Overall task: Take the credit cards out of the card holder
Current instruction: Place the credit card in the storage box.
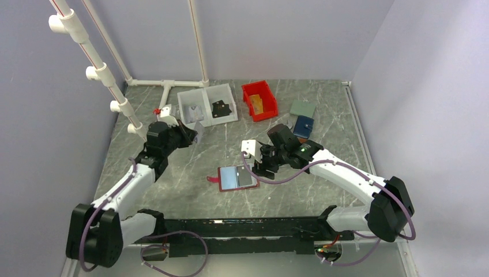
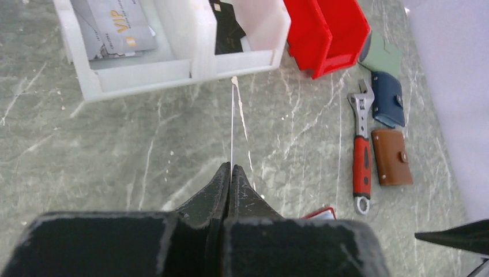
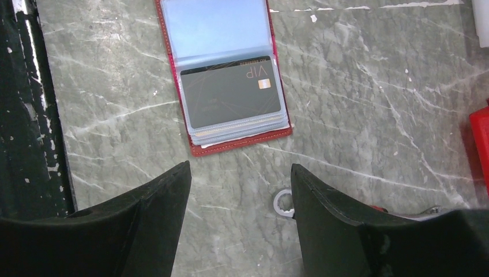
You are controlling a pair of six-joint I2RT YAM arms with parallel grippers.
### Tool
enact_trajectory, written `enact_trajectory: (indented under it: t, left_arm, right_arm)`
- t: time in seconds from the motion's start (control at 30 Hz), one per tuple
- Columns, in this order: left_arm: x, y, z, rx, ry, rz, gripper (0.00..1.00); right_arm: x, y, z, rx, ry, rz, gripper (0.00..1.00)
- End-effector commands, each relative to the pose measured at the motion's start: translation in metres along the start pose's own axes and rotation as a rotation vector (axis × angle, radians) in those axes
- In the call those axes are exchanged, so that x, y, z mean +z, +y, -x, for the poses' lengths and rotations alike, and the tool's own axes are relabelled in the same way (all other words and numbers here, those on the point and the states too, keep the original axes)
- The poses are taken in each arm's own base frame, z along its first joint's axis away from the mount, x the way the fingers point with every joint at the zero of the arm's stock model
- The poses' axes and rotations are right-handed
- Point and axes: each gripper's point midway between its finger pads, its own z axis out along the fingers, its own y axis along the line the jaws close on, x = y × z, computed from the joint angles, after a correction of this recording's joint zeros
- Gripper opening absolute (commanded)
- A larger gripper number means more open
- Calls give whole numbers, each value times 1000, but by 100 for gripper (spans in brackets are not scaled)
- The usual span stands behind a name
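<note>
The red card holder (image 1: 236,178) lies open on the table, its pale blue pockets facing up (image 3: 222,34). A dark credit card marked VIP (image 3: 230,98) sits in its near pocket, over a stack of sleeves. My right gripper (image 3: 240,165) hangs open just beside the holder's edge (image 1: 258,168), with nothing between its fingers. My left gripper (image 2: 231,166) is shut on a thin credit card (image 2: 232,121), seen edge-on. It holds that card in front of the white bin (image 1: 195,134).
The white two-part bin (image 2: 144,72) holds a silver VIP card (image 2: 121,26) and a black card (image 2: 226,29). A red bin (image 1: 259,99) stands to its right. A red-handled wrench (image 2: 361,156), brown wallet (image 2: 392,157), blue wallet (image 2: 387,99) and green pouch (image 2: 383,55) lie on the right.
</note>
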Motion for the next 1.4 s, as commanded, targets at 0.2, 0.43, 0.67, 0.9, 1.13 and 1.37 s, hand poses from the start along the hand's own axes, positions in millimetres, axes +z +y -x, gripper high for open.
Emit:
enact_trajectory:
  t: [0.2,0.43,0.67,0.9,1.13,1.37]
  left_arm:
    - [38,15,37,-114,36,-96,0]
    - [67,51,43,-185,91,30,0]
    - [103,64,53,-227,122,63,0]
    - [134,75,59,-252,132,90,0]
    - [159,91,60,-232,158,132,0]
    - [163,98,68,-209,172,195,33]
  right_arm:
    - [-11,-15,17,-20,-43,-66,67]
    - [-11,-13,18,-17,-47,-59,67]
    - [-10,-13,17,-16,-44,-56,67]
    - [-10,-13,17,-17,-44,-57,67]
    - [-10,-14,16,-18,-42,-62,67]
    - [-10,-15,15,-20,-36,-68,67]
